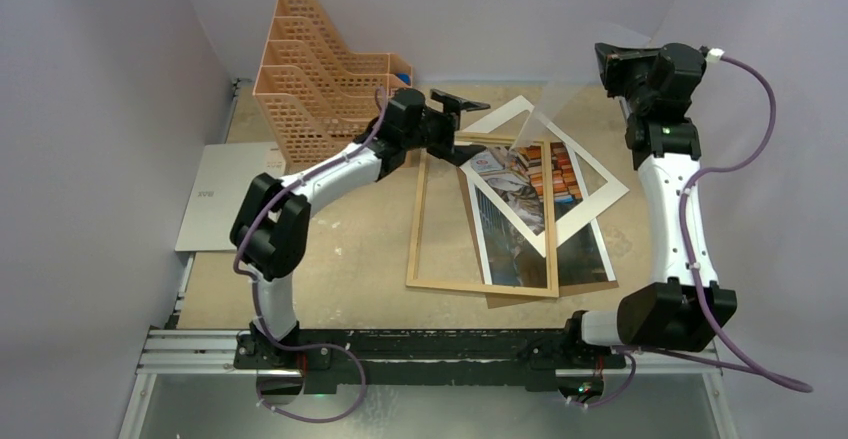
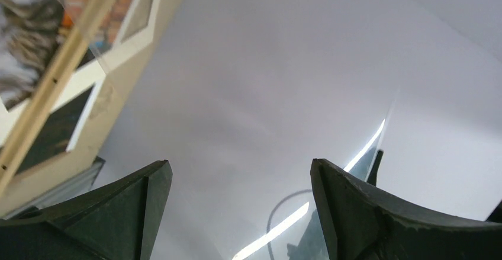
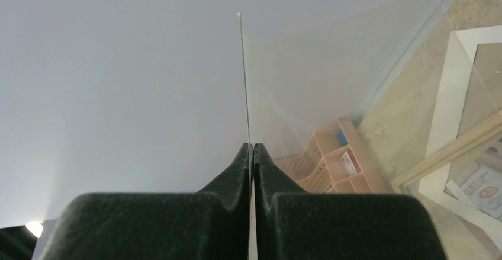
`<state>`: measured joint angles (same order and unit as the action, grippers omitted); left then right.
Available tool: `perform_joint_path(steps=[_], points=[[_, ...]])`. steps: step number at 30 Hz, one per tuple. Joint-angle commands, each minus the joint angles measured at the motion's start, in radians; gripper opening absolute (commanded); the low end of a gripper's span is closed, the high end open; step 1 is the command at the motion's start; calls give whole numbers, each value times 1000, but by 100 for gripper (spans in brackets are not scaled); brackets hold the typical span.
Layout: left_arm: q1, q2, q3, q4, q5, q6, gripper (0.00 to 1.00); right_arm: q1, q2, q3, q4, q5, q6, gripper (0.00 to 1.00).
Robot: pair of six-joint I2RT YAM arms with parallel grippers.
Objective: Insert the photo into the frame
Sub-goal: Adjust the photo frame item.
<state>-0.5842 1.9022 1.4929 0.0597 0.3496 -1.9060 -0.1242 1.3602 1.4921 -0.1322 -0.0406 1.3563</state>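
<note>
The orange organizer (image 1: 320, 79) stands just behind my left gripper (image 2: 238, 177). That gripper hangs released, jaws spread wide with nothing between them, its tips over the far left corner of the frame (image 1: 418, 214), which lies flat on the table below it. The photo (image 1: 535, 179) lies askew across the frame's right rail, between my two grippers, with the cat and books facing up. Further right, my right gripper (image 3: 253, 147) is clenched on the edge of a clear pane (image 3: 331, 76) — it slants from the fingers down toward the photo.
</note>
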Motion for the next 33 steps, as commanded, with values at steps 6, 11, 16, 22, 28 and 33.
perform_joint_path(steps=[6, 11, 16, 22, 28, 33], points=[[-89, -24, -107, 258, 53, -286, 92, 8, -100, -78, 48, 25, 50, 0], [-96, -79, -151, 203, 30, -281, 92, 8, -117, -115, 101, -4, 58, 0], [-120, -53, -125, 216, 34, -292, 92, 8, -118, -115, 105, -22, 75, 0], [-139, -11, -100, 287, 12, -342, 92, 8, -123, -114, 101, -53, 94, 0], [-148, 11, -129, 442, -123, -475, 87, 8, -170, -145, 84, -23, 112, 0], [-148, 40, -122, 541, -152, -531, 75, 7, -201, -170, 84, -7, 128, 0]])
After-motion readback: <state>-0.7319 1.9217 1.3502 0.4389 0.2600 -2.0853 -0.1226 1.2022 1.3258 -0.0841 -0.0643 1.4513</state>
